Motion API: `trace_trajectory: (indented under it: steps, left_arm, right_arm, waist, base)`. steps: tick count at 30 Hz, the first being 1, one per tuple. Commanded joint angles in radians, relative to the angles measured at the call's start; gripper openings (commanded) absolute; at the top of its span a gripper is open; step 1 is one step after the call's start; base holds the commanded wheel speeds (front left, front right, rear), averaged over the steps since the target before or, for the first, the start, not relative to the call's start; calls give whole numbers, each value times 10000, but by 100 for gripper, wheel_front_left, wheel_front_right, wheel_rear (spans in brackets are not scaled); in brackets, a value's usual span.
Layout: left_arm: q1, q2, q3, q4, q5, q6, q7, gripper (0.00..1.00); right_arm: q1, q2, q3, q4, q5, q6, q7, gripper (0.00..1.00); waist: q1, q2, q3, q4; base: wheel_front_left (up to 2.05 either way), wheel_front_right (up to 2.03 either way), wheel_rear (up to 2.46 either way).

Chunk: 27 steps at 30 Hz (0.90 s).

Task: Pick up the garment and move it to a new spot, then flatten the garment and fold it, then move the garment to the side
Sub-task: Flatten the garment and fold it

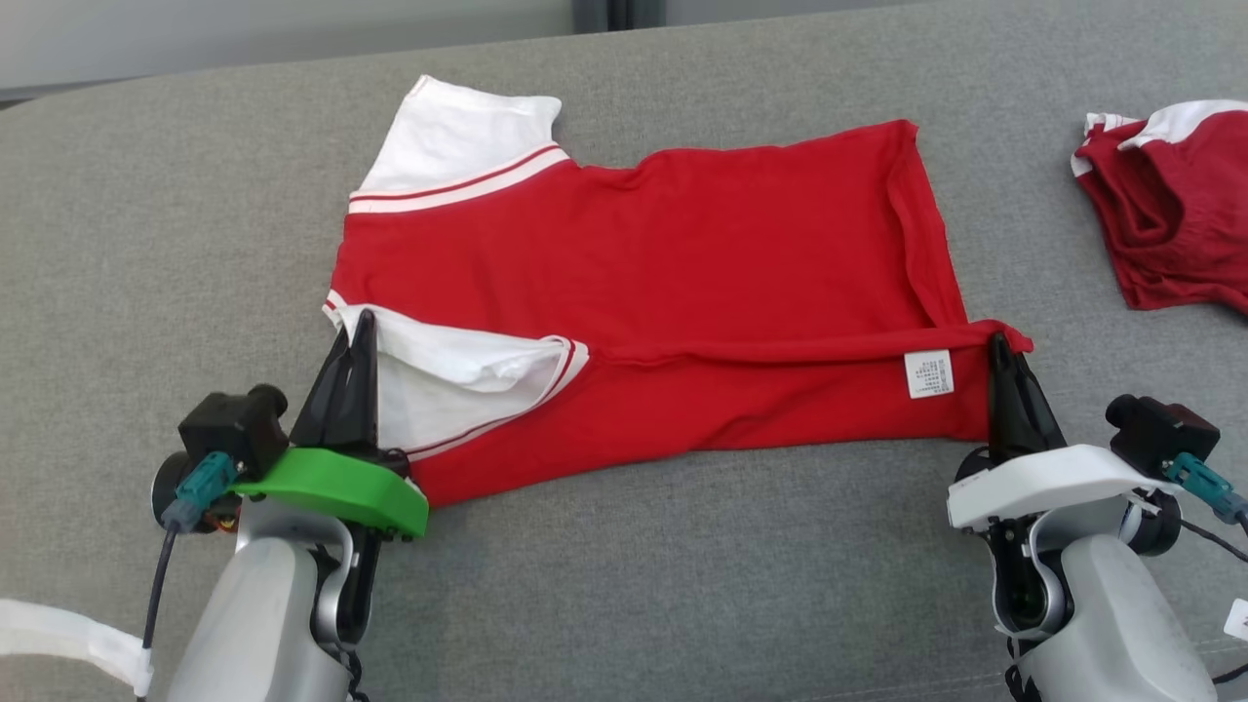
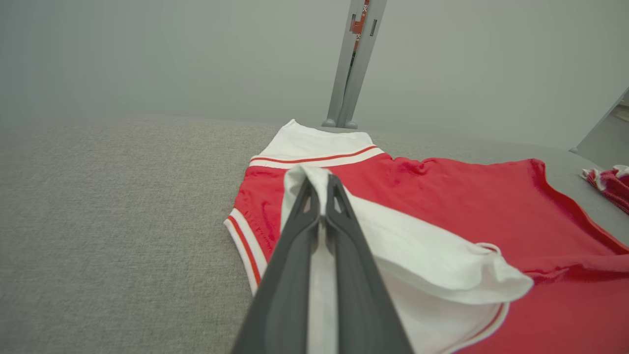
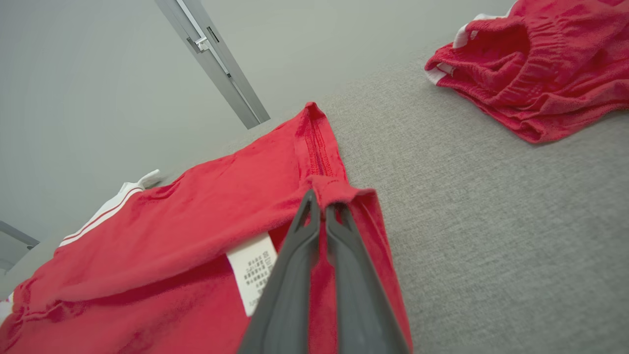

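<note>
Head view: the garment [image 1: 663, 244], a red shirt with white sleeves, lies spread on the grey fabric worktop [image 1: 146, 195] across the middle of the frame. Its long axis runs left to right, with the sleeve end at the left and the hem at the right. One white sleeve [image 1: 458, 136] points toward the upper left. The other sleeve [image 1: 458, 375] lies folded over the red body at the lower left. The near edge of the shirt is turned up, so a white care label [image 1: 927, 374] shows on the inside face near the lower right corner.

The left end effector [image 1: 361, 327] rises from the lower left on a pale forearm under a green cover, fingers pointing up the frame. In the left wrist view its two fingers are pressed together on the white cloth of the folded sleeve, grasping it. The right end effector [image 1: 996, 343] rises from the lower right under a white cover, fingers also pointing up. In the right wrist view its fingers are pinched on the red hem corner just beside the label. Both grips sit level with each other at opposite ends of the raised near edge.

A second red garment [image 1: 1170, 214] lies bunched at the upper right edge, well apart from the shirt.
</note>
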<state>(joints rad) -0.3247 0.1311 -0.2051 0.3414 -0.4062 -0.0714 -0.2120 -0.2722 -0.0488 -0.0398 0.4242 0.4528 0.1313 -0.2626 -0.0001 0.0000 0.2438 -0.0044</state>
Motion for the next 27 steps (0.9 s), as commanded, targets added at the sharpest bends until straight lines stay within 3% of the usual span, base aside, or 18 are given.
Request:
trace_trajectory:
  steps: [1, 8, 9, 10, 11, 12, 20, 27]
  left_arm:
    - [-373, 20, 16, 219, 123, -50, -103, 0]
    - [-1419, -104, 40, 1276, 283, -73, -439, 0]
    - [-1536, -114, 59, 1411, 336, -38, -466, 13]
    - [-1602, -140, 98, 1485, 371, -11, -479, 45]
    - [-1667, -167, 126, 1558, 431, 7, -510, 63]
    - [-1686, -201, 163, 1597, 449, 8, -527, 100]
    - [-944, -407, 718, 465, 684, -168, -528, 100]
    - [775, -376, 1058, -281, 435, -302, -519, 100]
  right_arm:
    - [-224, -33, 47, 69, -89, -13, -28, 0]
    - [-644, -34, 198, 444, -77, -13, -28, 0]
    - [-695, -34, 235, 546, -50, -13, -29, 31]
    - [-753, -34, 271, 598, -65, -13, -29, 80]
    - [-838, -34, 289, 644, -105, -13, -29, 100]
    - [-894, -36, 289, 627, -145, -13, -29, 100]
    - [-553, -29, -83, -105, -499, -13, -29, 100]
    - [385, -29, -186, -499, -1303, -13, -28, 100]
  waist:
    - [1, 0, 316, -96]
    - [1, 0, 524, -92]
    - [1, 0, 538, -100]
    - [1, 0, 545, -105]
    - [1, 0, 550, -113]
    - [1, 0, 548, -115]
    - [1, 0, 172, -34]
    - [1, 0, -604, 69]
  base:
    - [0, 0, 0]
    - [0, 0, 0]
    - [0, 0, 0]
    - [0, 0, 0]
    - [0, 0, 0]
    - [0, 0, 0]
    - [0, 0, 0]
    - [0, 0, 0]
